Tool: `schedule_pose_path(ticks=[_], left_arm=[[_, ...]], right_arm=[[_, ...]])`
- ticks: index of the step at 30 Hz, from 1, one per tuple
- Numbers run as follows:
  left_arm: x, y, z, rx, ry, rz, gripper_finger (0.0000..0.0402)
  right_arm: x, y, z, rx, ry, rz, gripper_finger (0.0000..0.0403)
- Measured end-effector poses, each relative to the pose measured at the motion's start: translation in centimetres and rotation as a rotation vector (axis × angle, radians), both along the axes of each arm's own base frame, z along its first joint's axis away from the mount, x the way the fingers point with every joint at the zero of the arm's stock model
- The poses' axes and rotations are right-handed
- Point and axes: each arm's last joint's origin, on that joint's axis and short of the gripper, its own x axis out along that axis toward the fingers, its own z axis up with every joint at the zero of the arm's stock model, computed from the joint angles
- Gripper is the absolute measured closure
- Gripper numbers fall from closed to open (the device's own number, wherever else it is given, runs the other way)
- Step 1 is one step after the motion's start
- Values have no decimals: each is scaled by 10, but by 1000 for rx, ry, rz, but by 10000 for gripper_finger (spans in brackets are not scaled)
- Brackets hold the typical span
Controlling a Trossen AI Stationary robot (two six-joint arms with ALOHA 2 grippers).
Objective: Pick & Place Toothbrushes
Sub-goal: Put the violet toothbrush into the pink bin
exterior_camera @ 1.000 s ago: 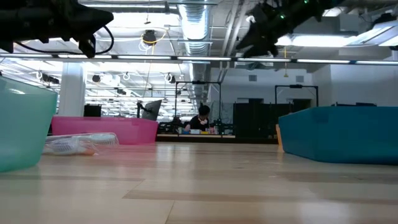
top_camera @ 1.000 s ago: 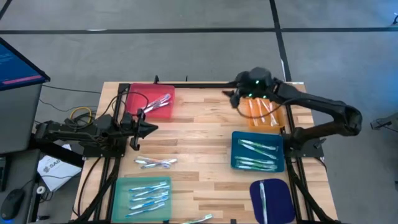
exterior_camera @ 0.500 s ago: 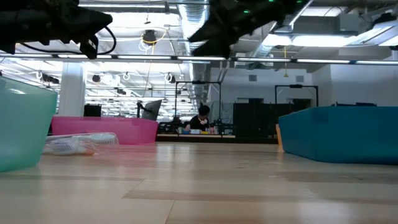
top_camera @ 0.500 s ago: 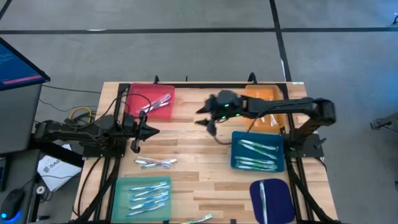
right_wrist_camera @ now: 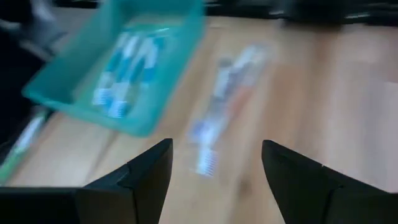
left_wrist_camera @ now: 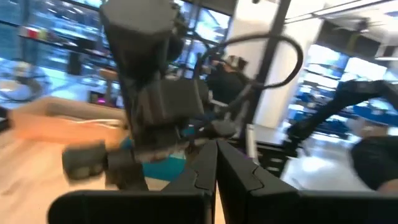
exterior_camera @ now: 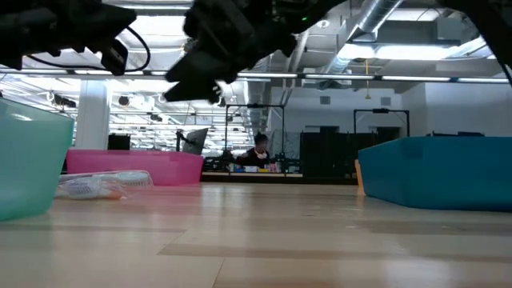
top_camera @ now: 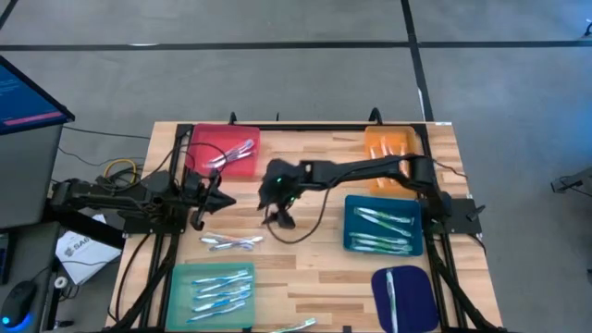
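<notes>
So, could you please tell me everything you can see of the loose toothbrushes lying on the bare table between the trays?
The loose toothbrushes are a small cluster of thin pale sticks with light blue parts, apparently plastic, lying flat and partly overlapping on the bare wooden table. They lie between the red tray and the teal tray. Nothing grips them: the right end effector hovers open, off to one side, and its wrist camera shows them blurred between its fingers.

A wooden table [top_camera: 305,264] carries red [top_camera: 242,166], orange [top_camera: 376,148], blue [top_camera: 354,222], teal [top_camera: 180,291] and navy [top_camera: 413,301] trays; loose toothbrushes [top_camera: 231,242] lie ahead of the right fingers.
</notes>
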Motion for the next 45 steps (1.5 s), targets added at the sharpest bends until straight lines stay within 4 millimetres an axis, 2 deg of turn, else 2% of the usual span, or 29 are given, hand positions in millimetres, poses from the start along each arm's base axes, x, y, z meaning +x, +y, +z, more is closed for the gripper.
schedule_pose_path(ticks=[5, 9, 13, 18, 26, 34, 45], left_arm=[[0, -1, 0, -24, 1, -37, 401], [0, -1, 1, -60, 3, -42, 401], [0, -2, 1, -102, 11, -59, 401], [-1, -7, 0, -113, 16, -113, 401], [0, -14, 0, -112, 28, -160, 401], [0, -14, 0, -110, 20, -160, 401], [1, -14, 0, -110, 28, -160, 401]], right_arm=[[22, 10, -7, 3, -47, 79, 163], [43, 10, -16, -50, -83, 34, 163], [63, 19, -39, -108, -70, -36, 163], [76, 40, -69, -102, -34, -19, 163], [73, 79, -74, -186, -45, 73, 163], [76, 68, -78, -300, -41, -52, 163], [77, 70, -101, -237, -1, 1, 163]])
